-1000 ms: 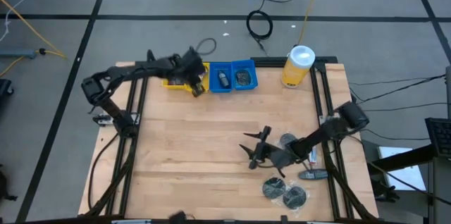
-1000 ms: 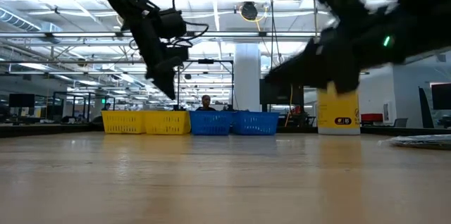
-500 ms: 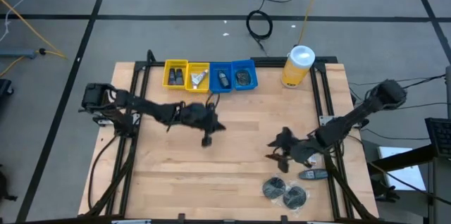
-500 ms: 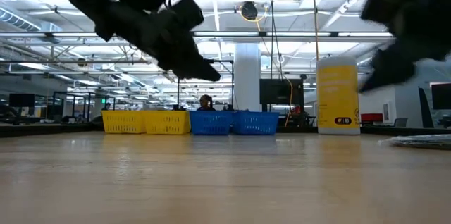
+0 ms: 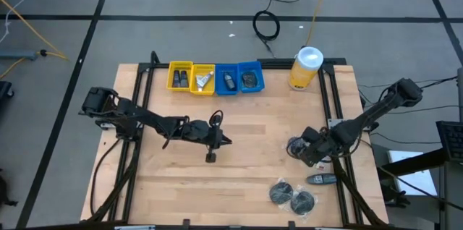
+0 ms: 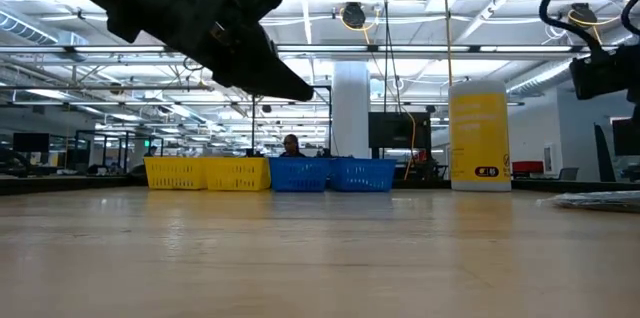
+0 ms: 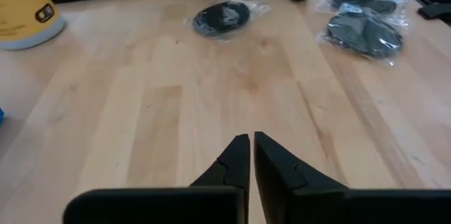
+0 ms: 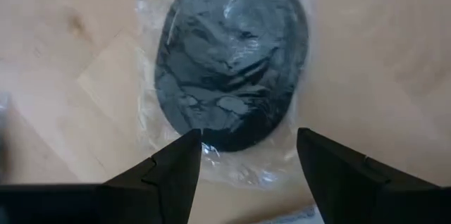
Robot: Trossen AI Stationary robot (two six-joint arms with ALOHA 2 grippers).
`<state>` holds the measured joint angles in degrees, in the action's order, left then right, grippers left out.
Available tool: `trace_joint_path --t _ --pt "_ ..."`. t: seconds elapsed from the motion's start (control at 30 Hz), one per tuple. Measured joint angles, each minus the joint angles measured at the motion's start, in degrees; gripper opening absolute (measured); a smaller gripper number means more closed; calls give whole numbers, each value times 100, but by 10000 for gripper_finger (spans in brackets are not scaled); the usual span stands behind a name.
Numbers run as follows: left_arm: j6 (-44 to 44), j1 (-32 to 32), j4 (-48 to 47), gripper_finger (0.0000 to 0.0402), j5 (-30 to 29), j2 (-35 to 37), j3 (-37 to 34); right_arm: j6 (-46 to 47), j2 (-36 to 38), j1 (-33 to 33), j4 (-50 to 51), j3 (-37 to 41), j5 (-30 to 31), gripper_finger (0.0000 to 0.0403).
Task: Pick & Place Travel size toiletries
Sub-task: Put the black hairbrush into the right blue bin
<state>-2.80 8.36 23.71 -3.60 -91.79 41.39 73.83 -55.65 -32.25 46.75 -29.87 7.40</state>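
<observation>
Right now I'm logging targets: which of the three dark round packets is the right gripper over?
The lone packet beside the table's right rail, directly under the open right gripper. The other two packets lie together nearer the front edge.

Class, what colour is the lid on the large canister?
White, on the yellow canister; the high view shows its lid best.

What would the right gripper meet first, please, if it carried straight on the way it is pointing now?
Most likely the dark round packet in clear wrap, lying on the table right ahead of the right gripper, whose open fingers straddle its near edge. How far off it lies is unclear.
</observation>
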Motion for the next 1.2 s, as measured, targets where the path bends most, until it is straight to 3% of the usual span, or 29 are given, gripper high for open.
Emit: trace_joint_path --t 0.17,0.33,0.47,0.73,0.8,1.0,1.2 --pt "70 -80 -1 2 -2 0 0 187 379 20 302 0 328 226" --pt "209 -127 -18 16 -2 0 0 822 621 215 438 149 540 226" --pt "255 -120 -60 27 -2 0 0 889 626 407 -419 676 -211 226" --pt "332 -50 27 12 155 -2 0 943 726 535 -1738 1521 -394 221" --pt "327 2 171 4 361 -47 -2 766 783 535 -2520 1696 -374 210" --pt "160 164 820 18 506 -419 0 323 738 529 -4933 2378 303 163" --pt "-351 214 1688 46 383 -1232 84 340 602 530 -5607 2898 1087 124"
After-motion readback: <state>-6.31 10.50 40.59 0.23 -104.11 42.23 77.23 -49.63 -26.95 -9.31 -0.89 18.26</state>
